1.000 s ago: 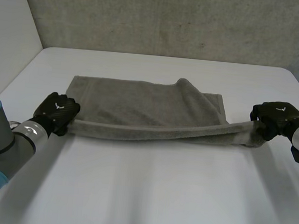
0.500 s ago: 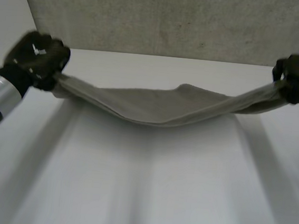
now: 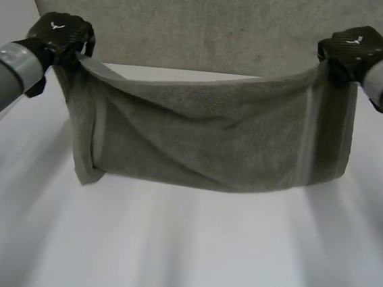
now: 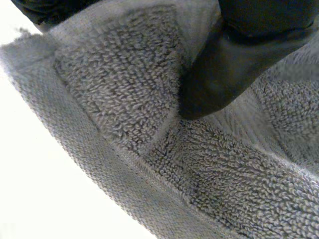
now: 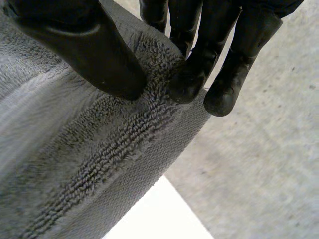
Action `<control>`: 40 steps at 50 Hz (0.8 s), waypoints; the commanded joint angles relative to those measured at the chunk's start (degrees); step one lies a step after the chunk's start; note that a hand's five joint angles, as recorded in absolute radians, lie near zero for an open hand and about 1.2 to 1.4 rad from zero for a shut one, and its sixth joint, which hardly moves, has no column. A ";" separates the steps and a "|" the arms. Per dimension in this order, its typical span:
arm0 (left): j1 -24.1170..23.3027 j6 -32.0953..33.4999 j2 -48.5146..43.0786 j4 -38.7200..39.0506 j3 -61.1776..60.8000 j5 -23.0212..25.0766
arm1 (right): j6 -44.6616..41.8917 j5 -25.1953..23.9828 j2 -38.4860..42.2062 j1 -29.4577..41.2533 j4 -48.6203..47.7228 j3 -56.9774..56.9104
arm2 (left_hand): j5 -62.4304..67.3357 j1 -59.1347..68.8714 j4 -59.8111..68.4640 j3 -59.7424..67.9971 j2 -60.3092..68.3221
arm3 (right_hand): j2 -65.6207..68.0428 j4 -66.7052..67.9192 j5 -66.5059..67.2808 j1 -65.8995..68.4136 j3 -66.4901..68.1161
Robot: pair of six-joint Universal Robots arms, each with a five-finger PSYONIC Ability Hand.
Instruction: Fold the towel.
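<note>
While the towel hangs between left hand and right hand, wrist views reveal each pinching its hem.

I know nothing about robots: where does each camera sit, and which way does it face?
Head view: between and behind the arms, looking down at the table; the left hand and right hand each grip a corner of the towel.
Left wrist view: on the left wrist, looking along the palm; the left hand grips the towel.
Right wrist view: on the right wrist, likewise; the right hand pinches the towel's edge.
Shared: all three see the towel.
</note>
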 commanded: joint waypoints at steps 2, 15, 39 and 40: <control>-2.42 -5.25 -8.41 0.44 27.86 -4.14 | 0.57 6.10 8.42 2.02 -12.74 -20.85 | 6.31 7.80 2.06 2.97 3.02 | 5.30 3.37 3.33 3.91 3.67; -3.48 -15.27 -3.84 12.48 27.51 -7.39 | 9.63 3.81 -0.63 1.76 -25.48 -7.23 | 6.31 7.80 2.06 2.97 3.02 | 5.30 3.37 3.33 3.91 3.67; -0.23 1.33 -2.71 28.92 -27.50 3.24 | -0.47 -14.29 -2.64 -2.36 -30.84 39.95 | 6.31 7.80 2.06 2.97 3.02 | 5.30 3.37 3.33 3.91 3.67; -0.23 1.34 -2.70 28.91 -27.51 3.25 | -0.48 -14.29 -2.65 -2.37 -30.84 39.97 | 6.31 7.80 2.06 2.97 3.02 | 5.30 3.37 3.33 3.91 3.67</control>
